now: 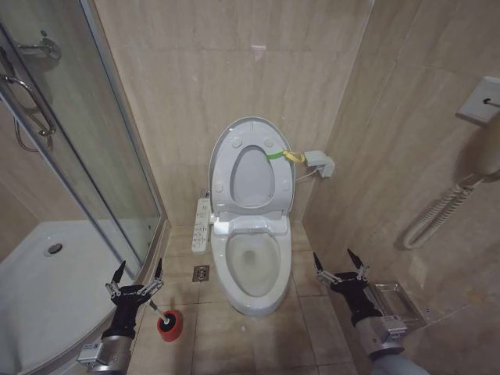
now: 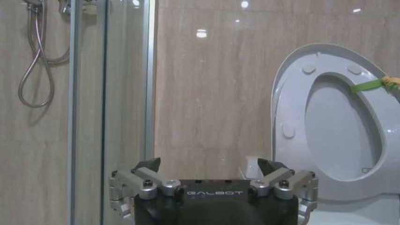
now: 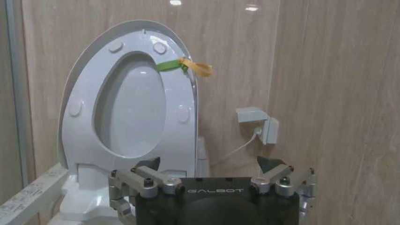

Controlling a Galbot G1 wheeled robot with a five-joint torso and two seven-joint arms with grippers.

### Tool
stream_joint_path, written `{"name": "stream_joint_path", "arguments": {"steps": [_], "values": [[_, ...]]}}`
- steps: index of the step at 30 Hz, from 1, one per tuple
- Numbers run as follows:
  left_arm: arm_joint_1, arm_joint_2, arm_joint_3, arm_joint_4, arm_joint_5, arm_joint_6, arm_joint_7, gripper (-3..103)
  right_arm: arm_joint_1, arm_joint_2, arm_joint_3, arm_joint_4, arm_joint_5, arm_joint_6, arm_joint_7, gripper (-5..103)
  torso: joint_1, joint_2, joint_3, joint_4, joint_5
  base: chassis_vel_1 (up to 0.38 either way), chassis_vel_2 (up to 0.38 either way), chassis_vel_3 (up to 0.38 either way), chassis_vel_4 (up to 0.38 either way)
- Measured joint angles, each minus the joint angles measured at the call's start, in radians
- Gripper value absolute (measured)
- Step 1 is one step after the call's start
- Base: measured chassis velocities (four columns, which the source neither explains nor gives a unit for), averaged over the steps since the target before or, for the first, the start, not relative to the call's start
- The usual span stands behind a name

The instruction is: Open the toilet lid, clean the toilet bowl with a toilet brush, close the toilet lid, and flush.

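The toilet lid (image 1: 251, 168) stands raised against the back wall, behind the toilet bowl (image 1: 251, 266). The toilet brush (image 1: 167, 323) sits on the floor left of the bowl, just beside the left end effector (image 1: 137, 275). The right end effector (image 1: 341, 264) hangs right of the bowl.

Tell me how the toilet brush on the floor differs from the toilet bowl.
The toilet brush is far smaller than the toilet bowl. The brush has a red round base with a thin pale handle; the bowl is plain white ceramic. The brush stands on the floor tiles beside the left gripper, on the shower side, while the bowl sits centred against the back wall, open with its lid raised. Neither is held; both grippers are open.
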Motion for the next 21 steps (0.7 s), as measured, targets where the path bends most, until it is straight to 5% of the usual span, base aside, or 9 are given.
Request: {"name": "stream_joint_path", "arguments": {"steps": [21], "values": [[0.0, 0.0, 0.0, 0.0, 0.0, 0.0, 0.0, 100, 0.0, 0.0, 0.0, 0.0, 0.0, 0.0, 0.0, 100, 0.0, 0.0, 0.0, 0.0, 0.0, 0.0, 0.0, 0.0, 0.0]]}}
